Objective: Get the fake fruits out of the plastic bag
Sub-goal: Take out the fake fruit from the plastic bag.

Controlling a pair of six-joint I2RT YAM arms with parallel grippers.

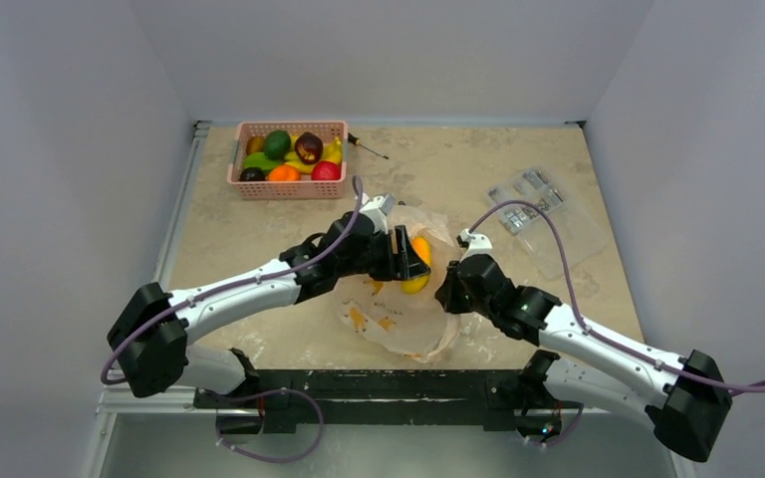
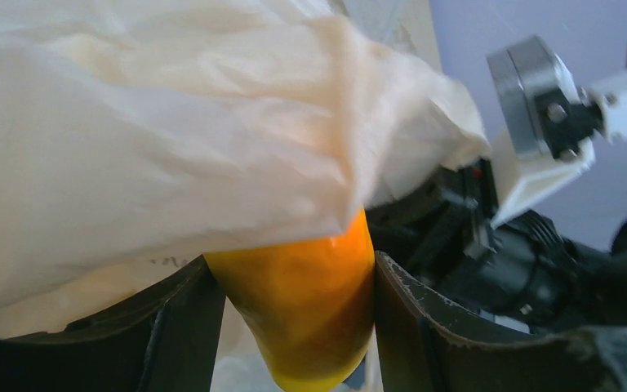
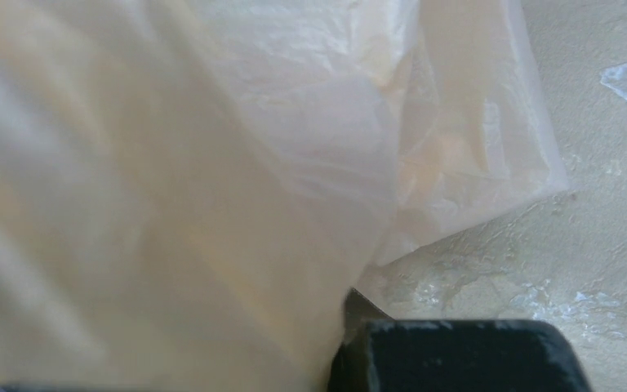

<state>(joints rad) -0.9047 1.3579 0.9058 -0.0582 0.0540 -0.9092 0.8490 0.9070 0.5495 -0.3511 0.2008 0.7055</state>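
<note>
Left tool point(image 1: 410, 261) grips smooth yellow-orange fruit point(image 2: 298, 302); right tool point(image 1: 451, 291) pinches crinkly translucent plastic bag point(image 3: 212, 163).

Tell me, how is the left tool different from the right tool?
The left tool grips a yellow-orange fruit with its jaws apart; the right tool is shut on the thin plastic bag. The left tool reaches in from the bag's left, the right tool from its right. Both are at the bag.
</note>
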